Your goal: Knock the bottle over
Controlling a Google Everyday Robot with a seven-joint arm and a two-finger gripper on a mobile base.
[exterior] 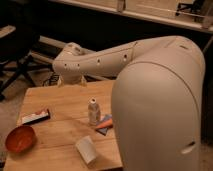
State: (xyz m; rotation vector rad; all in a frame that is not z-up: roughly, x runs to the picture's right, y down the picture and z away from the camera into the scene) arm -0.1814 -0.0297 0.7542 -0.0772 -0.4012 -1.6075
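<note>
view: single camera, I looked down from above, behind arm [160, 95] | facing: across table [55, 134] | range: near, arm filled right side | gripper [72, 79]: above table's far edge

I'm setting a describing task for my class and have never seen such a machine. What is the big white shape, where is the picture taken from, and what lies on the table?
The big white shape is a robot's arm, seen close up. There is one picture, looking down over the arm at a wooden table. The arm reaches to the table's far edge, where its gripper hangs; nothing shows in it. On the table a small bottle stands upright, with a blue and orange packet beside it. An orange bowl, a white cup lying tilted and a flat dark packet lie nearer.
</note>
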